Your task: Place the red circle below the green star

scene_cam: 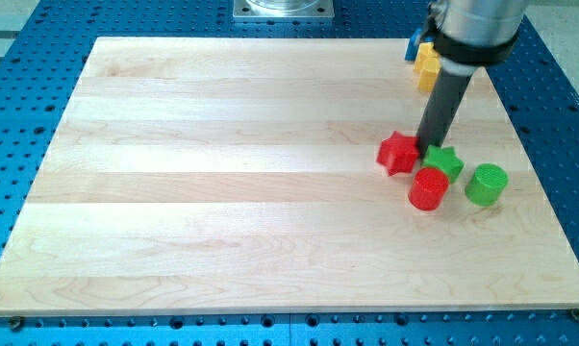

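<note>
The red circle is a short red cylinder at the board's right side. The green star sits just above and to the right of it, touching it. My tip rests at the green star's upper left edge, between it and a red star-shaped block to the left. The dark rod rises from there toward the view's top right.
A green cylinder stands right of the red circle. A yellow block and a blue block lie near the board's top right, partly hidden behind the arm. The wooden board lies on a blue perforated table.
</note>
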### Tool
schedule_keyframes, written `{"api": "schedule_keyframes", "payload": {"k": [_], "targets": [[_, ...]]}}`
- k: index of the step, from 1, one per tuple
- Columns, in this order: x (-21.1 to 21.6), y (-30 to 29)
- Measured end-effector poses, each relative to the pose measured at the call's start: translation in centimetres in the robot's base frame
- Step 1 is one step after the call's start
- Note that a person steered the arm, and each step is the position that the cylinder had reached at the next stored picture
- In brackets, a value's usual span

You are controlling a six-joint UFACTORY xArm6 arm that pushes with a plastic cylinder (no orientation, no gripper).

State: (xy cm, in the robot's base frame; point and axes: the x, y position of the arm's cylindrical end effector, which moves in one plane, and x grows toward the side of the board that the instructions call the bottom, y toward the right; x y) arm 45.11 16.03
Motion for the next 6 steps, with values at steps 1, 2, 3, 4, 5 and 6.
{"api": "schedule_keyframes", "payload": {"k": [1,2,3,4,5,6], "targets": [[3.8,-0.4],[3.9,-1.3],[2.6,-2.3],[8.3,-4.7],[11.0,-2.1],[8.5,-4.0]]}}
